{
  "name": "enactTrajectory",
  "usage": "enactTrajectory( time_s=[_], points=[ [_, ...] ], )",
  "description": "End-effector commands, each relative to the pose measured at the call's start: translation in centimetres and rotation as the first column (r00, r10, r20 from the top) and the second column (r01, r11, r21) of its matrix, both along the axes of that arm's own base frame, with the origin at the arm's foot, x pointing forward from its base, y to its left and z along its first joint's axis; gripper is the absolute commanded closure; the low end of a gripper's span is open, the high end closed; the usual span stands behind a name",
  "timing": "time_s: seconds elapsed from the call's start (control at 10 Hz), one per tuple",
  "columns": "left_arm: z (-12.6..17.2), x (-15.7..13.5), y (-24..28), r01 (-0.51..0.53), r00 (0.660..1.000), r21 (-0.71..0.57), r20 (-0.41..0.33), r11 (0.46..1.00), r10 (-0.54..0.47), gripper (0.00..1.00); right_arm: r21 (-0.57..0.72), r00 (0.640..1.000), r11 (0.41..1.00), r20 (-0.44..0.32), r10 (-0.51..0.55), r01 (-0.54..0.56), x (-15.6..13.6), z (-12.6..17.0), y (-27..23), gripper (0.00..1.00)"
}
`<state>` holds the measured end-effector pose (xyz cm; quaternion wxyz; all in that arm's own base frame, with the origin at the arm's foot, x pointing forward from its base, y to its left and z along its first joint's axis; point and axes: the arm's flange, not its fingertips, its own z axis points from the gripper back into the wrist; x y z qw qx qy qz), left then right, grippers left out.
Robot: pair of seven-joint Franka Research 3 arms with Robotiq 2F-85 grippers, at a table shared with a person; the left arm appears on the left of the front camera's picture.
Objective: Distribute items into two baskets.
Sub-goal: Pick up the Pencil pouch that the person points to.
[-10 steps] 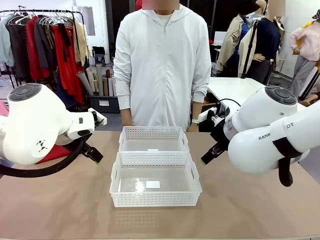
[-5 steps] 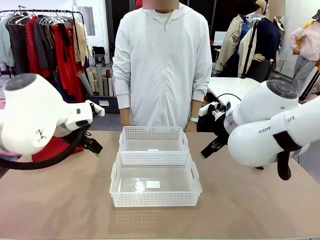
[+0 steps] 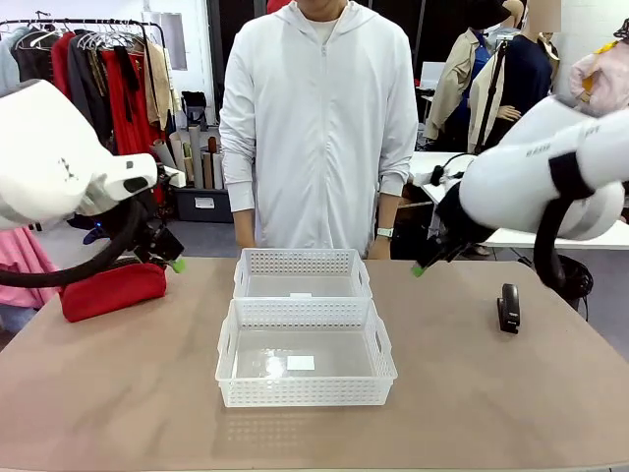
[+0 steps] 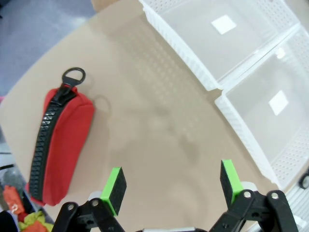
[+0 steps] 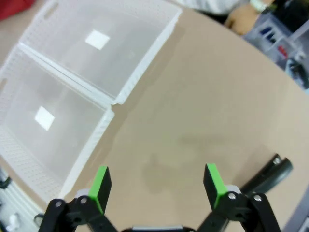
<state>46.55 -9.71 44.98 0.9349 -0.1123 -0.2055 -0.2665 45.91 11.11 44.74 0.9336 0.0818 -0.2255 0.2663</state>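
Observation:
Two white lattice baskets (image 3: 305, 364) (image 3: 301, 273) stand end to end at the table's middle, both holding nothing but a small label. A red zip pouch (image 3: 110, 288) (image 4: 60, 142) lies at the left edge. A small black stapler-like device (image 3: 508, 307) (image 5: 266, 173) rests at the right. My left gripper (image 3: 177, 264) (image 4: 171, 183) hovers open above the table between the pouch and the baskets. My right gripper (image 3: 420, 269) (image 5: 157, 181) hangs open over bare table between the baskets and the black device.
A person in a white hooded jacket (image 3: 316, 128) stands at the far edge behind the baskets, arms hanging down. A clothes rack (image 3: 93, 79) stands back left. Bare tabletop (image 3: 472, 393) lies in front of and beside the baskets.
Both arms have risen and swung outward from the baskets, uncovering the red pouch on the left and the black device on the right. Both grippers stay open.

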Motion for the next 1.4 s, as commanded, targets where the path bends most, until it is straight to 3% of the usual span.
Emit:
enactTrajectory(
  time_s=[0.0,0.2,0.7,1.0,1.3],
  points=[
    [0.2,1.2,3.7,0.022,0.998,-0.09,-0.058,0.996,-0.027,0.0,0.079,0.999,0.997,-0.038,-0.005,0.008,2.1,1.5,-4.1,0.0],
    [1.6,-0.4,8.1,-0.015,0.998,-0.183,-0.057,0.983,0.004,0.0,0.163,0.999,0.986,-0.05,-0.014,0.022,1.7,3.0,-7.8,0.0],
    [7.6,-5.7,18.4,-0.125,0.992,-0.246,-0.002,0.961,0.128,0.0,0.389,0.994,0.917,-0.095,-0.048,0.081,-0.2,6.8,-18.4,0.0],
    [9.3,-6.8,21.2,-0.088,0.996,-0.323,-0.035,0.942,0.081,0.0,0.51,0.996,0.857,-0.075,-0.043,0.076,-3.4,8.8,-23.0,0.0],
    [9.6,-7.8,24.3,-0.074,0.997,-0.37,-0.053,0.926,0.059,0.0,0.537,0.998,0.841,-0.049,-0.044,0.063,-6.0,9.9,-26.0,0.0]
  ],
)
